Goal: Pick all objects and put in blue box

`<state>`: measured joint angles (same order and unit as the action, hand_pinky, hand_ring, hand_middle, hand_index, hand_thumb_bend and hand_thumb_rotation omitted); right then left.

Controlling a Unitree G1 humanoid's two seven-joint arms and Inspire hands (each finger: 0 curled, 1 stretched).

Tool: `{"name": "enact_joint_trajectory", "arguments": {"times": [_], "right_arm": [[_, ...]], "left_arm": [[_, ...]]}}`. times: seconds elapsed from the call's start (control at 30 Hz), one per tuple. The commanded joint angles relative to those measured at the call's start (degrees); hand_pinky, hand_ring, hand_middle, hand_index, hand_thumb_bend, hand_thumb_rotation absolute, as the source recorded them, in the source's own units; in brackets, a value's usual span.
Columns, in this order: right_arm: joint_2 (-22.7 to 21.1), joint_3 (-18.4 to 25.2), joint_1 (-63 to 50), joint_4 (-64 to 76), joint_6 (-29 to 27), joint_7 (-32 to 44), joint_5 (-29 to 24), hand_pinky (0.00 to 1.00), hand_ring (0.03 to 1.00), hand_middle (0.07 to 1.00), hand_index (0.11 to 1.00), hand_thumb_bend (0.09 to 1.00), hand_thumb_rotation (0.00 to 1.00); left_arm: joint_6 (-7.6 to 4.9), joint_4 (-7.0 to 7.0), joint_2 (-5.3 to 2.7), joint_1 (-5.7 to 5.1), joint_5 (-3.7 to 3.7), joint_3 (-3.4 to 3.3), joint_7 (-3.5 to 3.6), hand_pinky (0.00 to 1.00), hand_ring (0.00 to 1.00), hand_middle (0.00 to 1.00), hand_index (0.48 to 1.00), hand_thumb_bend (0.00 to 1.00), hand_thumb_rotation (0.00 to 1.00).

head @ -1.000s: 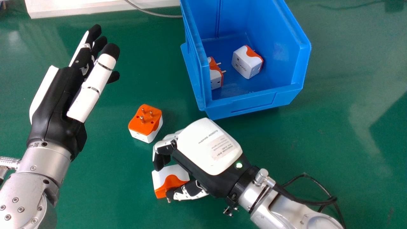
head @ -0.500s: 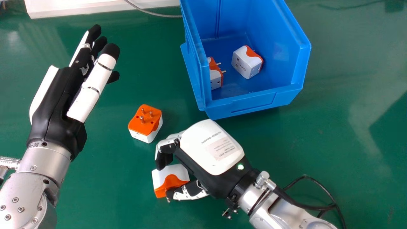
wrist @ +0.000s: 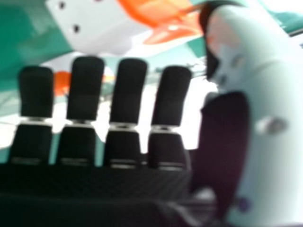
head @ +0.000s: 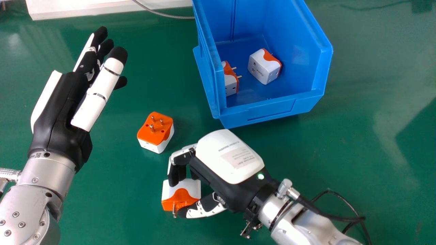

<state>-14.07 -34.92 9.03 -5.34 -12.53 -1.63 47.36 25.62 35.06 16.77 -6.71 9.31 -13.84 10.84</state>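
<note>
Plug adapter (head: 180, 194), white and orange: held between the curled fingers and thumb of the right hand (head: 214, 146), thumb against its orange part. This hand lies back upward, its white cover bearing small lettering and a pale label (head: 240, 157). Second adapter (head: 156, 131): pins upward, nearby. Blue box (head: 272, 114): two further adapters inside. Left hand (head: 59, 115): view's left, fingers extended.

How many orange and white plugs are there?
4: two plugs in the blue box, one pins-up on the table, one between fingers and thumb of the right hand. The box wall or hand might hide more.
</note>
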Motion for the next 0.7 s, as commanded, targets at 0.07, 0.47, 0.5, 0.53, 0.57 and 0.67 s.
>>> {"name": "enact_joint_trajectory", "arguments": {"times": [0.07,0.47,0.5,0.53,0.57,0.67], "right_arm": [[-0.68,1.11,-1.56,4.05,2.29,4.62,-1.28,0.46,0.541,0.586,0.477,0.510,0.05],[-1.09,1.45,-2.12,5.27,2.70,7.76,-1.55,0.59,0.721,0.774,0.699,0.577,0.24],[-0.99,1.45,-1.89,4.83,2.53,7.49,-1.56,0.60,0.735,0.788,0.715,0.580,0.25],[-0.91,1.48,-1.69,4.35,2.23,7.08,-1.60,0.61,0.755,0.808,0.738,0.583,0.26],[-0.89,1.49,-1.56,4.06,2.08,6.80,-1.57,0.62,0.762,0.815,0.747,0.584,0.26],[-1.03,1.42,-1.35,3.84,2.20,6.44,-1.02,0.63,0.780,0.833,0.772,0.587,0.27]], "left_arm": [[-1.99,0.50,0.34,-0.29,-0.57,0.13,0.19,0.88,0.95,0.98,0.981,0.49,0.79],[-4.17,-0.62,0.02,-1.42,-1.11,1.08,0.22,0.87,0.94,0.98,0.971,0.48,0.79],[-4.21,-0.60,0.08,-1.58,-0.93,0.92,0.31,0.87,0.94,0.98,0.971,0.49,0.79],[-4.19,-0.59,0.12,-1.71,-0.78,0.76,0.36,0.87,0.94,0.98,0.971,0.49,0.79],[-4.24,-0.64,0.13,-1.83,-0.69,0.66,0.40,0.87,0.94,0.98,0.972,0.49,0.79],[-4.74,-1.11,0.09,-2.14,-0.97,0.74,0.36,0.87,0.94,0.98,0.975,0.49,0.79]]}}
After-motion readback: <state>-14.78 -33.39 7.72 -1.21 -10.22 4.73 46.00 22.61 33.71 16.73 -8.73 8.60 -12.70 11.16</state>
